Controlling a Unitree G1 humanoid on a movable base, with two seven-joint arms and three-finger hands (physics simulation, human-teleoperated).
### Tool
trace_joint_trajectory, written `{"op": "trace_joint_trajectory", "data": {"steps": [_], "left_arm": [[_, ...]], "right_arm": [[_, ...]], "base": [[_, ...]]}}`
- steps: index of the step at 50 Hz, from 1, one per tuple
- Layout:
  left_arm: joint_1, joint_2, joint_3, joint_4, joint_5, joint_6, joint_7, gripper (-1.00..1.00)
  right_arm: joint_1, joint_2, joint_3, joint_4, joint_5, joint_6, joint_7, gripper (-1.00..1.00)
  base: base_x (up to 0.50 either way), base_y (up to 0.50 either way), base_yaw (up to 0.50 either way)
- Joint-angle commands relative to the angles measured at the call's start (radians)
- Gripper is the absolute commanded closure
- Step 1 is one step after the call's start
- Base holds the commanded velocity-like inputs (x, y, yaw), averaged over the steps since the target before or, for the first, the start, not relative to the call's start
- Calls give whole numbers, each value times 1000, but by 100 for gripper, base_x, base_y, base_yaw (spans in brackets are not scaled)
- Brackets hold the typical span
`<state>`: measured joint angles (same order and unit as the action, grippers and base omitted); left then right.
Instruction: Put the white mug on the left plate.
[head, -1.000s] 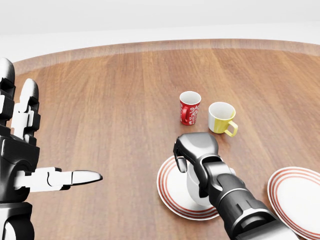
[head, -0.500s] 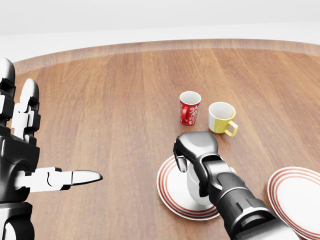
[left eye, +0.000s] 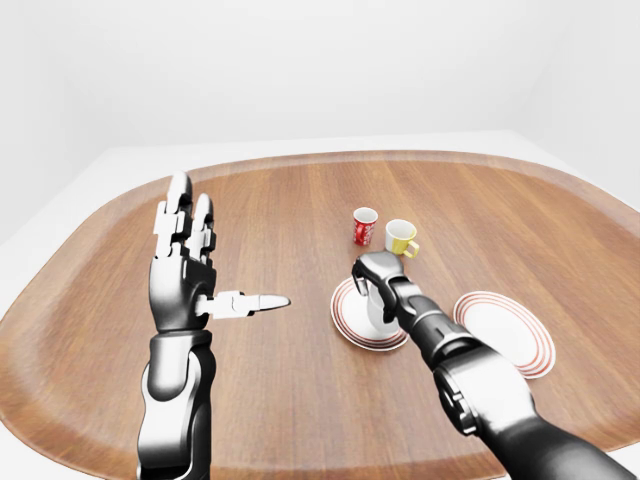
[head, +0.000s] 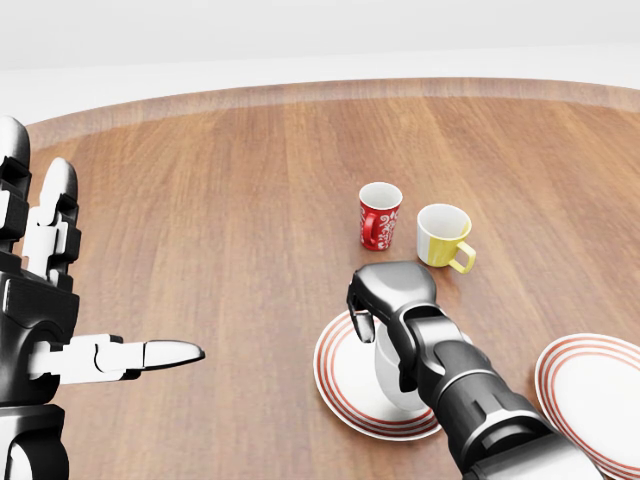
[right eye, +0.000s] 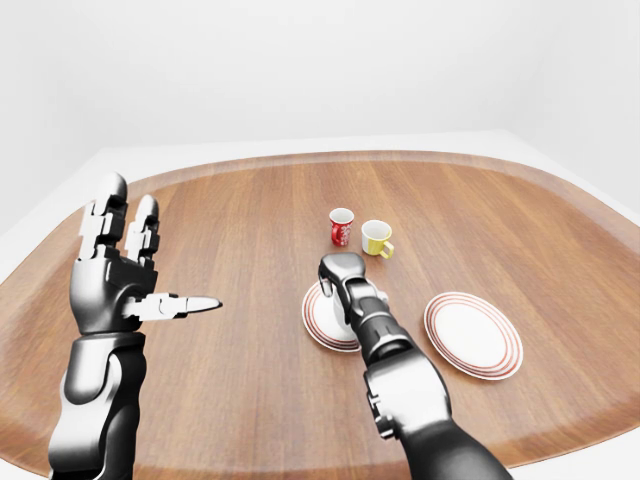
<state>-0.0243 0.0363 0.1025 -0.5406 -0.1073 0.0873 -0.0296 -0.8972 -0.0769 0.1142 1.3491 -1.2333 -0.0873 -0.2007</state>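
Mug, white (head: 386, 375), standing upright on the left plate (head: 336, 372), largely hidden beneath your right hand (head: 388, 300), whose fingers curl over its top and appear closed round it. Judge it rigid, glazed, slippery and breakable; hold it by the body wall rather than the rim. Red mug (head: 379, 214) and yellow mug (head: 443, 236) stand near, above the plate in the head view. Right plate (head: 590, 385) lies apart. Left hand (left eye: 184, 282) is spread wide, holding nothing.

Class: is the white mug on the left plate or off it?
On it: the white mug stands upright inside the left plate, right hand covering its top.
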Motion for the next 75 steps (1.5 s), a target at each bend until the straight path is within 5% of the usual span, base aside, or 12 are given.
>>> {"op": "trace_joint_trajectory", "data": {"steps": [1, 45, 48, 51, 52, 75], "left_arm": [[0, 0, 0, 1, -1, 0, 1, -96], [2, 0, 1, 0, -1, 0, -1, -96], [2, 0, 1, 1, -1, 0, -1, -97], [1, 0, 1, 2, -1, 0, -1, -97], [-1, 1, 2, 5, -1, 0, -2, -97], [-9, 5, 6, 15, 1, 0, 1, -97]], "right_arm": [[-11, 1, -3, 2, 9, 0, 1, 100], [-1, 3, -4, 8, 12, 0, -12, 100], [-3, 3, -7, 8, 13, 0, -10, 61], [-4, 3, -8, 9, 14, 0, -7, -47], [-4, 2, -8, 9, 14, 0, -3, -100], [44, 9, 4, 14, -23, 0, 55, -100]], "base": [[0, 0, 0], [0, 0, 0], [0, 0, 0], [0, 0, 0], [0, 0, 0], [0, 0, 0]]}}
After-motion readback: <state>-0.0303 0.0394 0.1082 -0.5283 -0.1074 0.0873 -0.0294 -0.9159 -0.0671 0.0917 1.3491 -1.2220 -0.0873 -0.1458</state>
